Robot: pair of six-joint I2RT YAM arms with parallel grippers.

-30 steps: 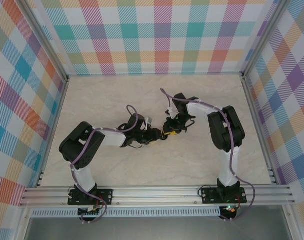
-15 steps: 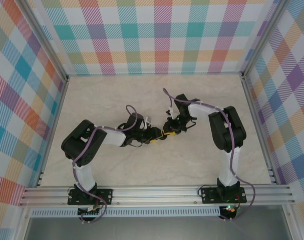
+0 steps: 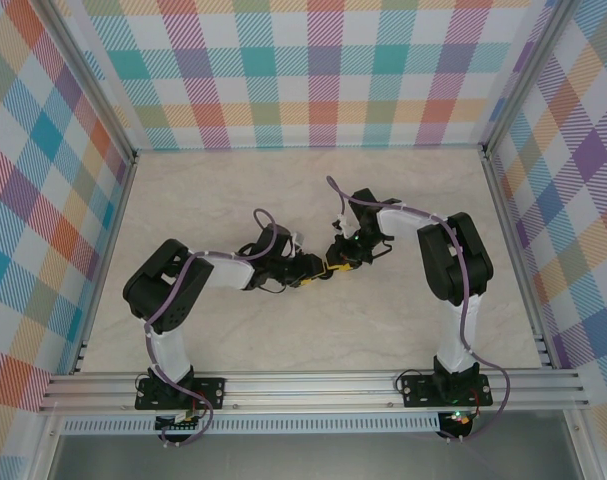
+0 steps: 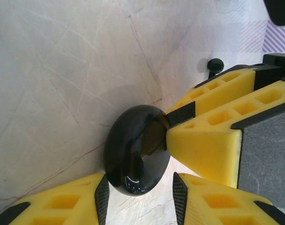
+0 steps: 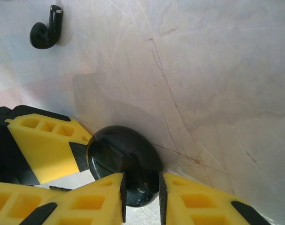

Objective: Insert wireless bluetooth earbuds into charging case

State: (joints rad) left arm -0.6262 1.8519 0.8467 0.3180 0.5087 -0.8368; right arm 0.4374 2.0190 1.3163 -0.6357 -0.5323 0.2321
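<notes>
The charging case (image 4: 135,159) is a glossy black rounded shell, held just above the marble table between both grippers. My left gripper (image 4: 140,197) has it between its yellow fingers: the left pad touches it and the right pad sits close against the other side. My right gripper (image 5: 141,190) is shut on the case's (image 5: 123,157) near rim. One black earbud (image 5: 46,30) lies on the table beyond the case, also seen as the small black earbud (image 4: 215,65) in the left wrist view. From above, the left gripper (image 3: 318,273) and right gripper (image 3: 341,260) meet tip to tip mid-table.
The pale marble tabletop (image 3: 233,200) is boxed in by plaid walls and aluminium rails (image 3: 313,385). Purple cables loop over both arms. The right gripper's yellow finger (image 4: 212,140) crowds the case in the left wrist view.
The left arm has edged slightly right toward the meeting point. The right arm has barely moved, and the two grippers stay tip to tip.
</notes>
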